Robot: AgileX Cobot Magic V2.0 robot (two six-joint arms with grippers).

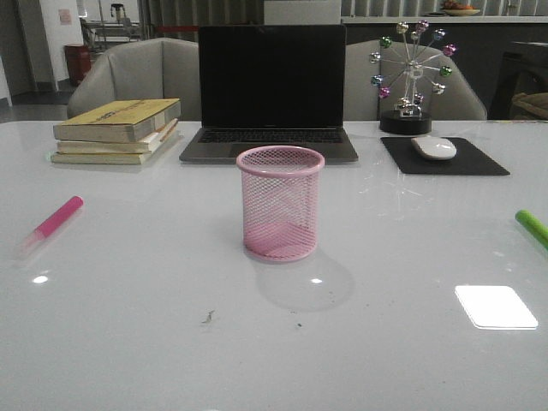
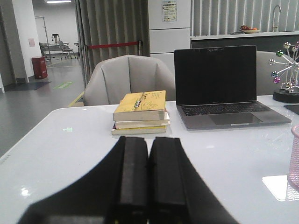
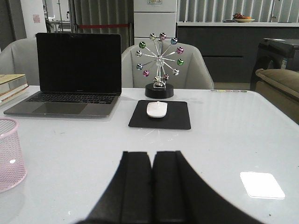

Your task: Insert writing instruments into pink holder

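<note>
Both clenched, empty, the left end effector (image 2: pixel 148 186) and right end effector (image 3: pixel 152 186) hover; pink marker (image 1: pixel 53 223) and green marker (image 1: pixel 533 228) flank the upright pink holder (image 1: pixel 280 204), ready for picking.

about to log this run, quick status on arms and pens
Left gripper shut, empty. Right gripper shut, empty. Pink cup upright, empty; pink marker lying far left, green marker far right. Nothing blocking the cup.

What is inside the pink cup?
Nothing that shows. The pink cup looks empty through its mesh. The pink marker and the green marker both lie on the table, off to either side.
</note>
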